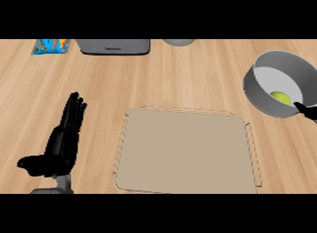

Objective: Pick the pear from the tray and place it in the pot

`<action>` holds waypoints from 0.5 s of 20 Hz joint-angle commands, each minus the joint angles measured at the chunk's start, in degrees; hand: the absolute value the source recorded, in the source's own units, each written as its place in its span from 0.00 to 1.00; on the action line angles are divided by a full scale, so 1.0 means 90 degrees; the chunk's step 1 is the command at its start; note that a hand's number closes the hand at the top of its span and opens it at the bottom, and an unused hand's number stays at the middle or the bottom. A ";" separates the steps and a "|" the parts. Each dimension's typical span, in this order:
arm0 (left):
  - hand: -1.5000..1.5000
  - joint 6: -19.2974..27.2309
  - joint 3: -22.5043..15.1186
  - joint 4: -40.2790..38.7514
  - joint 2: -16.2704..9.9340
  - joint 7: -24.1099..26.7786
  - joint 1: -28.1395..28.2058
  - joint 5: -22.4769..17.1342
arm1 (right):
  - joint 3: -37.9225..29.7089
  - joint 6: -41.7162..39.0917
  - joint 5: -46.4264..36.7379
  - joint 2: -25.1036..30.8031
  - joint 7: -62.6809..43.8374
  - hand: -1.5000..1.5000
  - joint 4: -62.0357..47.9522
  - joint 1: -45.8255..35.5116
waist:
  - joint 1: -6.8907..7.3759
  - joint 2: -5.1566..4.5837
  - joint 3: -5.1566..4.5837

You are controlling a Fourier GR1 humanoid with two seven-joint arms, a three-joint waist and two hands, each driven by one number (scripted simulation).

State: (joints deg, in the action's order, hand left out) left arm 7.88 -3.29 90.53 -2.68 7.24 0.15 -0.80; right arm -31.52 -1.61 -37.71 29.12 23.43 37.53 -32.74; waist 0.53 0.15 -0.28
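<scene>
In the head view, the pear [279,96] is seen as a small yellow-green round shape lying inside the grey pot [262,82], low on its pale inner floor near the front wall; the pot stands on the wooden tabletop [188,73] at the right edge, tilted toward the viewer as it appears from above. The tray [188,154], beige and flat with a low rim, lies at the middle of the view with nothing on it. The right hand [316,110] is only partly shown at the right edge: a thumb or finger reaches to the pot's lower rim and another finger tip shows above, beside the upper rim; the fingers look spread apart and nothing is pinched between them. The left hand [63,136] is shown at the left, resting with straight fingers pointing up the view, holding nothing. The task is judged to be done or nearly so, since the pear is already in the pot. The pear is judged to be light, smooth and rounded, so it could roll in the pot; were it taken up again, it would best be held round its widest part. Beyond the tray, a dark grey appliance [113,47], a blue packet [51,46] and a grey round object [179,42] are seen at the far edge.
</scene>
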 commanded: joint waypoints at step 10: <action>0.50 0.0108 -0.0094 -0.0262 0.0180 0.0009 -0.0291 0.0145 | -0.1589 -0.1027 0.1806 0.1378 0.0945 0.00 -0.1884 -0.0455 | 0.0070 -0.0084 0.0049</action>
State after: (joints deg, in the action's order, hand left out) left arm 8.41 -3.48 89.72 -2.07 6.99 -1.44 -0.09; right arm -43.27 -7.34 -24.27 36.02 29.96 25.20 -35.93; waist 1.08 -0.49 0.14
